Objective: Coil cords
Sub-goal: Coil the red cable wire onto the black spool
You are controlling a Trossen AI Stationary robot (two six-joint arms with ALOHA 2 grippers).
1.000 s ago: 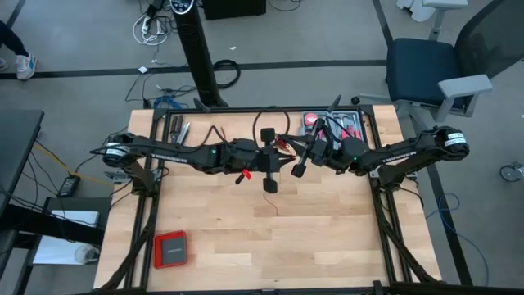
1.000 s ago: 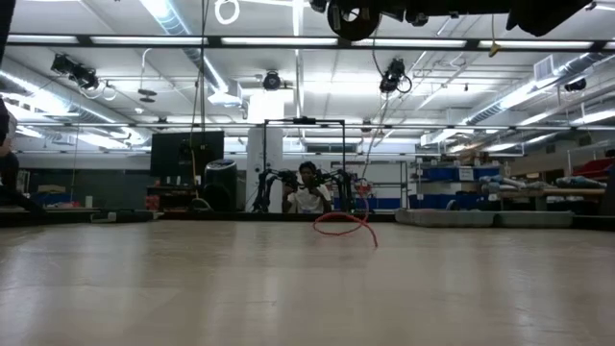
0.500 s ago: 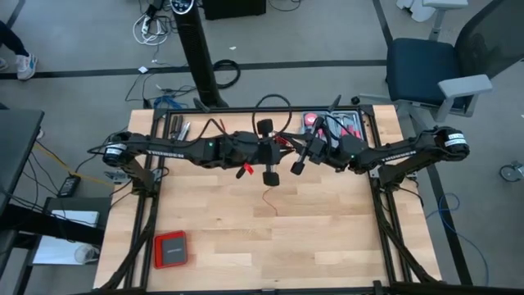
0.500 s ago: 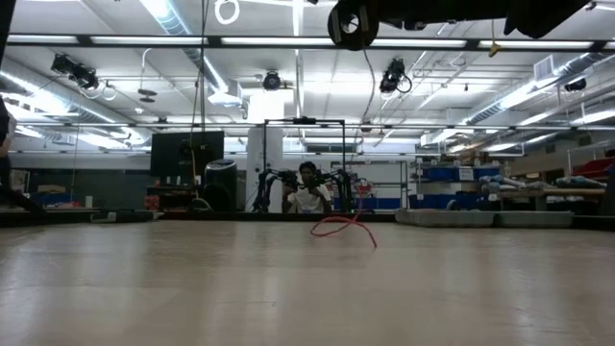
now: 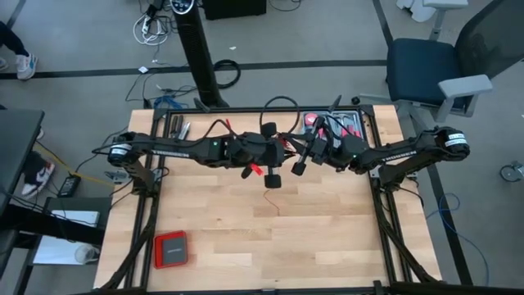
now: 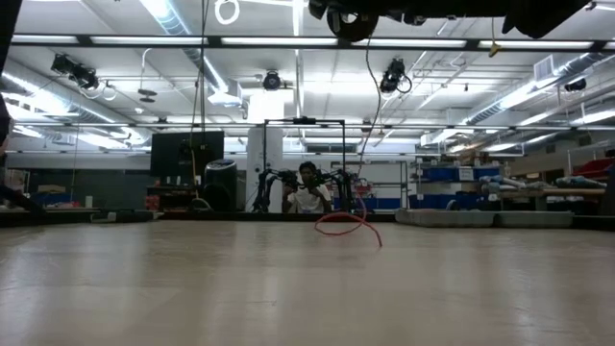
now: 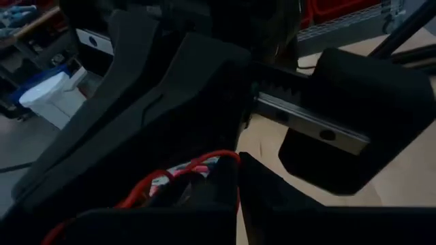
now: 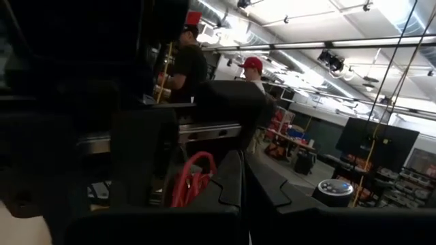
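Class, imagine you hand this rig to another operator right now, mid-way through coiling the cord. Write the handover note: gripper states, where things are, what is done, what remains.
Left gripper: shut on the red cord, raised above the table's middle.
Right gripper: shut on the same cord's loops, close beside the left one.
Cord: a few red loops bunched between the two grippers; a loose tail hangs down to the table and curls there.
Done: coil begun.
Left: wind in the tail, then set the bundle down.
Red box near the front left corner and tool tray at the back are untouched.

no legible text, labels seemingly unreadable
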